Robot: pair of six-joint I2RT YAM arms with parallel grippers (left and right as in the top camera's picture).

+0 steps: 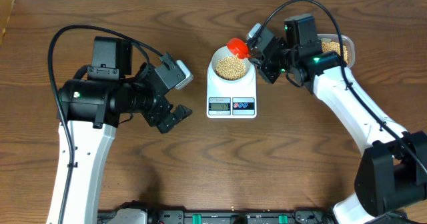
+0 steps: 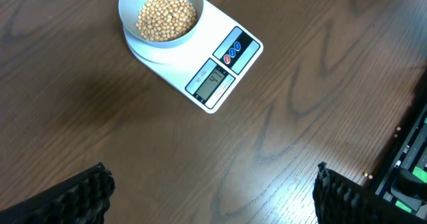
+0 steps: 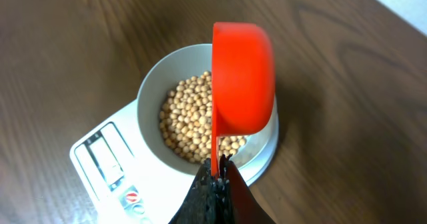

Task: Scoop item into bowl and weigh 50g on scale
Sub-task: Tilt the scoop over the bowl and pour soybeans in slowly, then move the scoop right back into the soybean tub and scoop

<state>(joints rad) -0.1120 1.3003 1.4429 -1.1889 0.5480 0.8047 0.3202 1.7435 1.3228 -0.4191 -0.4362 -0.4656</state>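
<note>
Saw beans [image 3: 187,117] in the bowl [image 3: 150,91] on the scale [image 3: 93,157]. Held a red scoop [image 3: 241,77] tipped over it in the right gripper [image 3: 217,177]. Found the left gripper [image 1: 173,117] wide open nearby.

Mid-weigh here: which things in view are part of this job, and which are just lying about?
In the job: beans; bowl; scale; red scoop, held over the bowl by the right gripper; clear tub with more beans.
Lying about: left gripper, open and holding nothing; black rack at the near edge.
</note>
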